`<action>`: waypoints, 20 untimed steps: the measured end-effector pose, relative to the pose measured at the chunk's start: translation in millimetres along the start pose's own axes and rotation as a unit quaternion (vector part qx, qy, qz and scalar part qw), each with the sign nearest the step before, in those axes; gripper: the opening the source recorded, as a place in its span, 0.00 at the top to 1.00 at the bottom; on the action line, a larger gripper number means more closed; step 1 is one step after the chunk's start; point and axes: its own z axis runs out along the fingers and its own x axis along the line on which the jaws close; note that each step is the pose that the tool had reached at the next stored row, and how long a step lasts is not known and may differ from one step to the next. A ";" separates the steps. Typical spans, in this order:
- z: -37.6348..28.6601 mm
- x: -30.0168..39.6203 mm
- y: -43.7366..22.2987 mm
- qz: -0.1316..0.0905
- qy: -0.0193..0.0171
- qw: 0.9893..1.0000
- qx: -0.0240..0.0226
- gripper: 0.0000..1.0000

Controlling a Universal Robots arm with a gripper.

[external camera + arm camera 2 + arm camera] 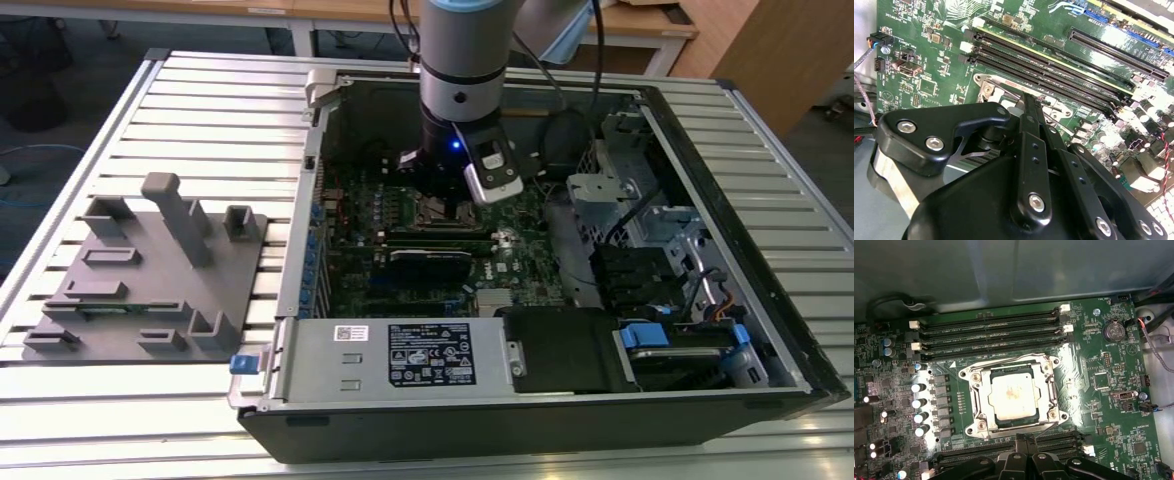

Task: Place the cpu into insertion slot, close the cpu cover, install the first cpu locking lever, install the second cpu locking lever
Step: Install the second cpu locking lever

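In the first wrist view the cpu (1011,392), a silvery square chip, lies in the insertion slot (974,427) on the green motherboard. The cpu cover (985,395), a silver frame, lies flat around it. My gripper (1026,439) is shut, its black fingertips together at the slot's edge, beside a thin wire locking lever (1048,426); I cannot tell whether they touch it. The second wrist view has the gripper (1026,100) pointing down at the slot (991,90). In the exterior view the gripper (447,190) hangs over the slot (435,210) inside the open computer case.
Long black memory slots (989,330) run on both sides of the socket, and a row of capacitors (919,402) stands beside it. The case walls (320,200), the power supply (394,355) and drive bays (667,260) hem the board in. A grey fixture (147,270) sits on the table.
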 end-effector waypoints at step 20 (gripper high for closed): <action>-0.9 16.0 -7.3 0.000 0.000 1.000 0.000 0.90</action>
